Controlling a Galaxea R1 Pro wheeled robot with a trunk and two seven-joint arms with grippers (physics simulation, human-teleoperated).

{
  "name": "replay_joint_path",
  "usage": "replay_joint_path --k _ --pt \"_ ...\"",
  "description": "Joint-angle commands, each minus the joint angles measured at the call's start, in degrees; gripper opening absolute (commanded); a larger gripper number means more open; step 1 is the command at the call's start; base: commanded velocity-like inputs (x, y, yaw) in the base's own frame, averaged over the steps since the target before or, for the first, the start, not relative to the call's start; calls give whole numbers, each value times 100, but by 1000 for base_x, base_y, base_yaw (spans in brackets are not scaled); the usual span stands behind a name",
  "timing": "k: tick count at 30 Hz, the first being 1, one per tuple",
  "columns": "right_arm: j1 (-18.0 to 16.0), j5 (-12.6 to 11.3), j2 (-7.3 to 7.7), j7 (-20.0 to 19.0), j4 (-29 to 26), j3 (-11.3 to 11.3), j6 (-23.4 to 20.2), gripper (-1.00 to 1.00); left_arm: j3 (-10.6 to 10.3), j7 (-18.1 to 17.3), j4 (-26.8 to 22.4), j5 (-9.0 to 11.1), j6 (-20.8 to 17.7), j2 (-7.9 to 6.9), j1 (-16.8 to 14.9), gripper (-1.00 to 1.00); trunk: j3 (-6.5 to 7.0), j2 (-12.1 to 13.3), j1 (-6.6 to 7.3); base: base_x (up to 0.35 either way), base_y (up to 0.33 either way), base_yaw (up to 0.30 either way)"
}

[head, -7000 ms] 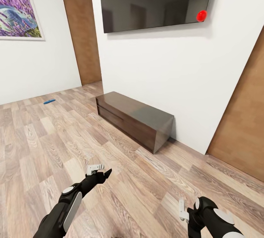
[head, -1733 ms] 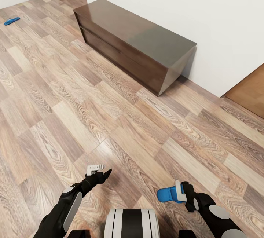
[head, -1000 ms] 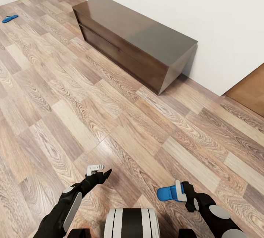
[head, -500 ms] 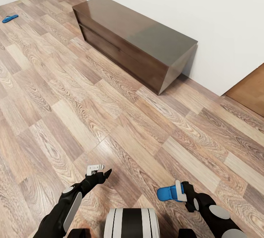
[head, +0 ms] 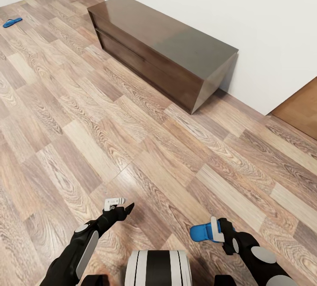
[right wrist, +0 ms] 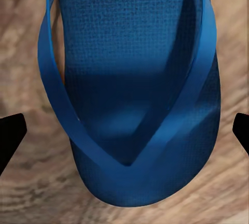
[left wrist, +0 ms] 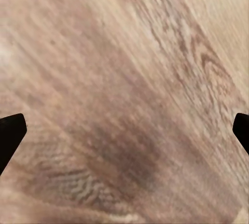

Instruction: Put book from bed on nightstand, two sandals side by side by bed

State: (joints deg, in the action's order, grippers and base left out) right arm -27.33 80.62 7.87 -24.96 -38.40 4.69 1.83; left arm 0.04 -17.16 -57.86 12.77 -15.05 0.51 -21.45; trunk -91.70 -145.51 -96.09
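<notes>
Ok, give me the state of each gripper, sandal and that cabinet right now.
Right gripper: open, above the near sandal on the floor.
Left gripper: open, empty.
Far sandal: flat on the wood floor, untouched.
Dark brown cabinet: drawers closed, top bare.

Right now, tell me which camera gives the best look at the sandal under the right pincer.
The right wrist view: the near sandal shows close up, with sole texture and straps clear. The head view shows it small, on the floor under the right pincer. The left wrist view looks at the wood floor.
</notes>
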Motion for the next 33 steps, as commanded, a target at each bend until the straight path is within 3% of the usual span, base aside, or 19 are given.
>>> replay_joint_path --k 1,33 --pt "0 59 4 -18 -10 14 19 100 4 -7 -6 60 -51 1 -1 100 -3 -1 1 0 18 0" --pt "0 59 4 -18 -10 14 19 100 4 -3 -7 67 -51 0 0 100 -3 -1 1 14 23 0"
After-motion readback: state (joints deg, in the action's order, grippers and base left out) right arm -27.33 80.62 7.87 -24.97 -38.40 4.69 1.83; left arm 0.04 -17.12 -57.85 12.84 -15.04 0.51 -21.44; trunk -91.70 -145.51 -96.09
